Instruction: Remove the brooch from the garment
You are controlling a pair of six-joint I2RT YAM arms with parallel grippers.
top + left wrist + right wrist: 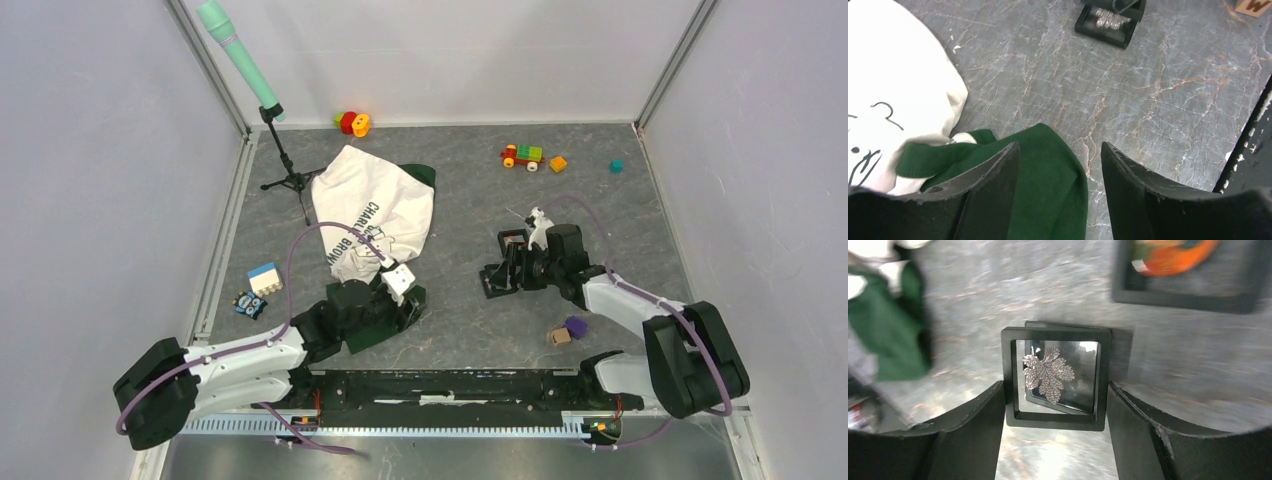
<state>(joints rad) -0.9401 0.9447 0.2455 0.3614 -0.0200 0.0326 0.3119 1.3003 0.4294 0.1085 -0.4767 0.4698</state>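
Two arms divide the work. The brooch (pixel 1048 374), a silver leaf, sits inside a black display frame (pixel 1055 334), clear of the garment (pixel 370 200). The right gripper (pixel 1055 390) reaches low and forward over the tabletop (pixel 470 330), its fingers (pixel 973 420) set against the frame's two sides; we judge this a carrying grip. The left gripper (pixel 1060 150) angles down over the dark green part (pixel 1048 190) of the garment. Its fingers are apart and enclose nothing, and we cannot tell whether they touch the cloth.
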